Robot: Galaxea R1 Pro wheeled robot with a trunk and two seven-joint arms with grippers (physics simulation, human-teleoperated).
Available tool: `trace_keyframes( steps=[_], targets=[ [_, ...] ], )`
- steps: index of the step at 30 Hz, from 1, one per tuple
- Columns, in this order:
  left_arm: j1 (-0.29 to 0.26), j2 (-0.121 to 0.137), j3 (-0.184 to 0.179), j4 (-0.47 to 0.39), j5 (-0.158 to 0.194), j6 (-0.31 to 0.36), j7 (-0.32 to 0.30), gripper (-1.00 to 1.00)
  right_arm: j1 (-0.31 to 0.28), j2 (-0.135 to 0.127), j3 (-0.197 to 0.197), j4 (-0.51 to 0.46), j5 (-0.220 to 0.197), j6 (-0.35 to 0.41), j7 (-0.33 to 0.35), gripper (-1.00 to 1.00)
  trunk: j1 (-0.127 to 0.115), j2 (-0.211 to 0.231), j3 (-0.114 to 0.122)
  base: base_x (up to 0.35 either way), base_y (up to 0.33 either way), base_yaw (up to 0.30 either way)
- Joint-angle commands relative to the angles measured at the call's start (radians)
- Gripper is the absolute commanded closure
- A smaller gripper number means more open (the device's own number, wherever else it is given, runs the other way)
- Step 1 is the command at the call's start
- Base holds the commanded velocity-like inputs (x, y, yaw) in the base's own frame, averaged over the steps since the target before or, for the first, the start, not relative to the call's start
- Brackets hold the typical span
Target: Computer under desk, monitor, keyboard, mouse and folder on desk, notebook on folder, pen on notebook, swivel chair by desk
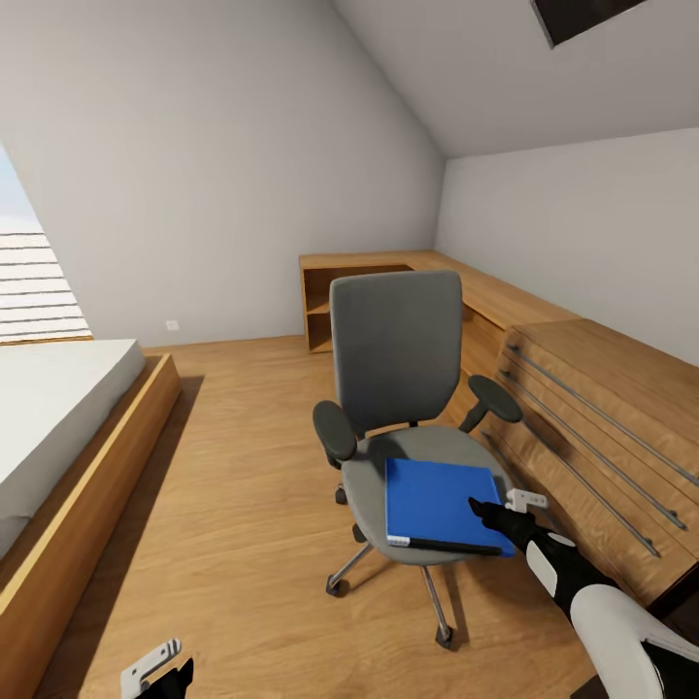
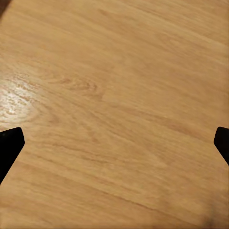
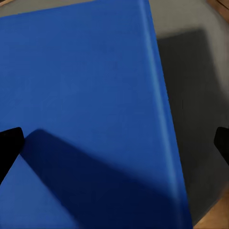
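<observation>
- The swivel chair (image 1: 398, 388) is standing on the wooden floor (image 1: 243, 466) in the middle of the room, its tall grey back turned toward the far wall and its seat facing the camera.
- The folder (image 1: 437, 505) is lying flat on the chair's grey seat, its bright blue cover up and its black edge showing along the near side.
- The right gripper (image 1: 490, 507) is reaching in from the lower right and hovering over the right edge of the folder; in the right wrist view its two dark fingertips (image 3: 10, 145) are sitting wide apart at the frame's sides, so the jaws are open, with the blue cover (image 3: 86, 105) and the grey seat beside it under them.
- The left gripper (image 1: 160, 670) is hanging low near the bottom of the head view, over bare floor; in the left wrist view its fingertips (image 2: 9, 143) are also spread wide, open and holding nothing, above the wood grain (image 2: 114, 105).
- A bed (image 1: 58, 417) in a wooden frame is sitting to the left of the chair.
- A light-wood drawer chest (image 1: 602, 427) is running along the right wall, just beside the chair.
</observation>
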Motion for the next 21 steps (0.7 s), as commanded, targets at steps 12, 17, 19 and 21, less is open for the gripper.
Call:
trace_keyframes(
  steps=[12,17,19,21],
  targets=[
    [0.000,0.000,-0.002,-0.001,0.010,-0.001,0.003,-1.00,0.000,0.000,-0.001,0.019,0.009,-0.003,0.005,-1.00,-0.012,0.021,0.008,-0.001,0.000,0.000],
    [0.000,0.000,-0.003,-0.001,0.010,-0.001,0.003,-1.00,0.000,0.000,-0.001,0.019,0.009,-0.003,0.005,-1.00,-0.031,0.056,0.024,0.000,0.000,0.000],
    [0.000,0.000,-0.003,-0.001,0.010,-0.001,0.003,-1.00,0.000,0.000,-0.001,0.018,0.009,-0.003,0.005,-1.00,-0.038,0.070,0.030,0.000,0.000,0.000],
    [0.000,0.000,-0.003,-0.001,0.010,-0.001,0.003,-1.00,0.000,0.000,-0.001,0.018,0.009,-0.003,0.005,-1.00,-0.046,0.084,0.037,0.000,0.000,0.000]
  ],
)
